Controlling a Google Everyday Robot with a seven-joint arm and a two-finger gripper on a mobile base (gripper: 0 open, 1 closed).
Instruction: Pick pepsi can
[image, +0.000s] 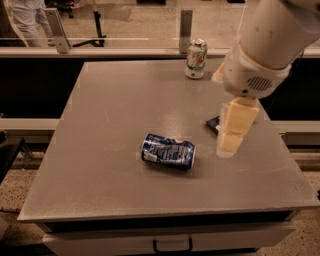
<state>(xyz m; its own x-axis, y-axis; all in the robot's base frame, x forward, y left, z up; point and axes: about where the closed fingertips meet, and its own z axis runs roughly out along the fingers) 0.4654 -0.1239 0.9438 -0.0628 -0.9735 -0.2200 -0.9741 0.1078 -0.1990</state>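
Observation:
The pepsi can (168, 151) is dark blue with white lettering, slightly dented, and lies on its side near the middle of the grey table (110, 115). My gripper (229, 143) hangs from the white arm above the table to the right of the can, about a can's length away and clear of it. It holds nothing.
A white-and-green soda can (196, 59) stands upright at the table's far edge. A flat dark-blue snack wrapper (214, 124) lies right of centre, mostly hidden behind the gripper. A glass barrier with metal posts runs behind the table. A drawer handle (172, 246) shows below the front edge.

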